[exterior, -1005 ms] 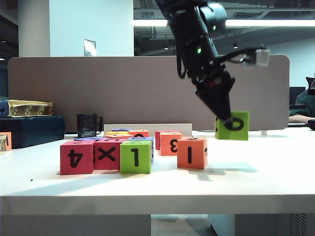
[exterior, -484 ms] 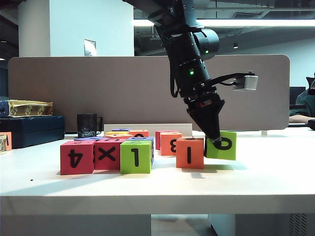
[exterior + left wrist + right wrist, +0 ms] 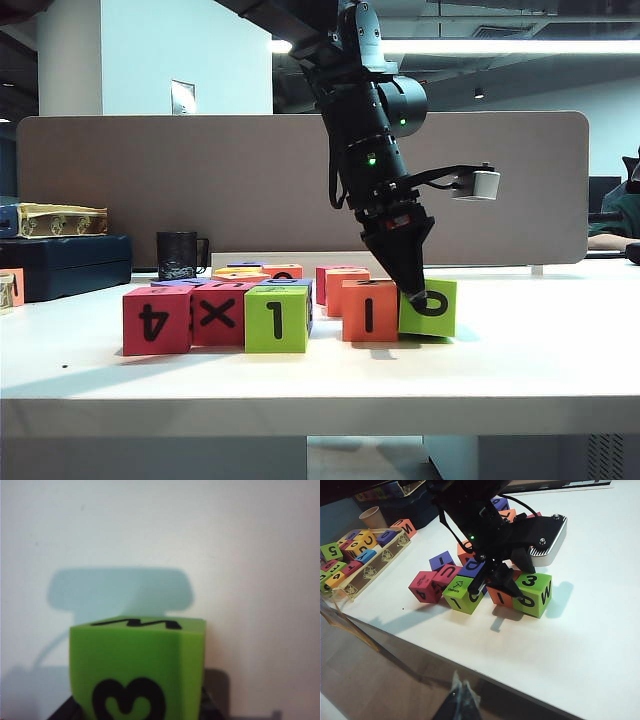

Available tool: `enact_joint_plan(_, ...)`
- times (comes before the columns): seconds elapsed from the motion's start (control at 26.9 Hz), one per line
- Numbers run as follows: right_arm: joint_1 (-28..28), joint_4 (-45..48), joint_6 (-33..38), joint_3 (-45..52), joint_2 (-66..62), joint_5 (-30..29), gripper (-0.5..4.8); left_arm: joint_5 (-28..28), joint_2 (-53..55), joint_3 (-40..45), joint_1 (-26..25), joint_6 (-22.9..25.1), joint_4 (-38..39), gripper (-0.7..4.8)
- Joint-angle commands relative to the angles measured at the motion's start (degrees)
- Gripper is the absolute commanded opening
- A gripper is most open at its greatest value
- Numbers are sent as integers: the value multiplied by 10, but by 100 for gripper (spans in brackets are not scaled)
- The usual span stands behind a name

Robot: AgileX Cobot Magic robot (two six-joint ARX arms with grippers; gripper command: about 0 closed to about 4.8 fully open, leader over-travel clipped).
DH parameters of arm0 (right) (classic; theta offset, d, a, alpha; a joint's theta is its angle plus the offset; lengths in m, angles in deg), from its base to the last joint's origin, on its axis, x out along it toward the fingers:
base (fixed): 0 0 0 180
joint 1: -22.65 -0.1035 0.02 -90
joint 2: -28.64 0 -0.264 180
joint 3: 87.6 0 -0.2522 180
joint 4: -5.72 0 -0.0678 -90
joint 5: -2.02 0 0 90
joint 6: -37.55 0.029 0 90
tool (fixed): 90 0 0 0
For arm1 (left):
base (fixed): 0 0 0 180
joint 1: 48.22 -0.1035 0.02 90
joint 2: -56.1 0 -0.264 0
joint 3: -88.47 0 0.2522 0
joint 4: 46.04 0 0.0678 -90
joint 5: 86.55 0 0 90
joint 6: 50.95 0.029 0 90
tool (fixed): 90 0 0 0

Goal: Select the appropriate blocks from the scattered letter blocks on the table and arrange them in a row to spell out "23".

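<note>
White table (image 3: 540, 370); grey partition (image 3: 250, 180) behind

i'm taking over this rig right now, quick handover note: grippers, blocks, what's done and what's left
Left gripper: shut on the lime-green block, tilted, low over the table.
Right gripper: parked off the front of the table, holding nothing; it is shut.
Blocks: the lime-green block sits right beside the orange block; whether it is set flat cannot be told. The exterior view reads "1" then "0"; the green top face shows "3". The other blocks are clustered to the left.
Done: two blocks brought side by side.
Left: set down, release, check the faces read "23".
</note>
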Motion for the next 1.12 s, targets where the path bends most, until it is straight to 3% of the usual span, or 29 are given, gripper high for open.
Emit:
enact_joint_plan(0.04, 0, 7, -2, -2, -1, -1, -1, 3, 5, 0, 2, 0, 6, 215)
enact_joint_plan(0.15, 0, 7, -1, -2, -1, -1, -1, 2, 5, 0, 2, 0, 6, 229)
enact_joint_plan(0.26, 0, 7, -1, -2, -1, -1, -1, 2, 5, 0, 2, -5, 6, 289)
enact_joint_plan(0.52, 0, 7, -2, -2, -1, -1, -1, 2, 5, 0, 2, -13, 4, 294)
enact_joint_plan(0.67, 0, 7, -2, -2, -1, -1, -1, -1, 5, 0, 2, -16, 4, 355)
enact_joint_plan(1.12, 0, 7, -2, -2, -1, 4, -1, -18, -45, -1, 4, -29, 2, 355)
